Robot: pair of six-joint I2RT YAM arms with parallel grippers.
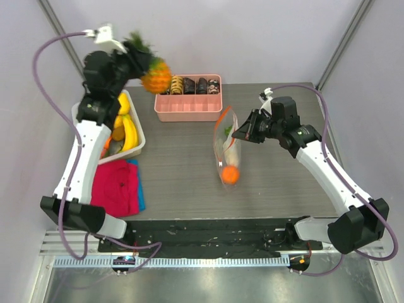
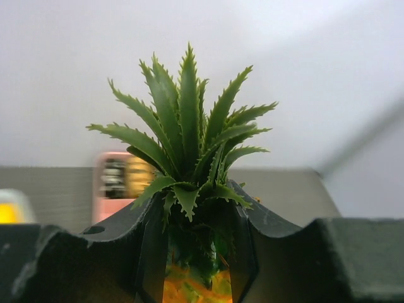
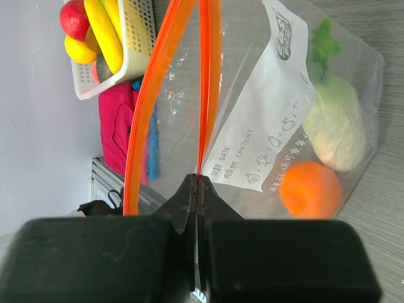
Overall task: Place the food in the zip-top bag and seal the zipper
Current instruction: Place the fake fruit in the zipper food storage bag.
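I hold pineapple [image 1: 156, 77] by crown in left gripper [image 2: 192, 252], high over pink tray [image 1: 189, 116] left corner; zip-top bag [image 1: 226, 151] off tray right-front, mouth open, right gripper [image 3: 196, 189] pinching zipper [image 3: 205, 82]; pineapple must travel rightward

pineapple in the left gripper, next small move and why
Probably carry the yellow-orange toy pineapple toward the clear plastic zip-top bag: the left gripper grips it by its crown, and the right gripper pinches the orange-red zipper strip, holding the mouth open.

Pineapple [image 1: 156, 77] aloft, radish [image 3: 341, 126] and orange ball [image 3: 310, 188] inside open zip-top bag [image 3: 252, 126]
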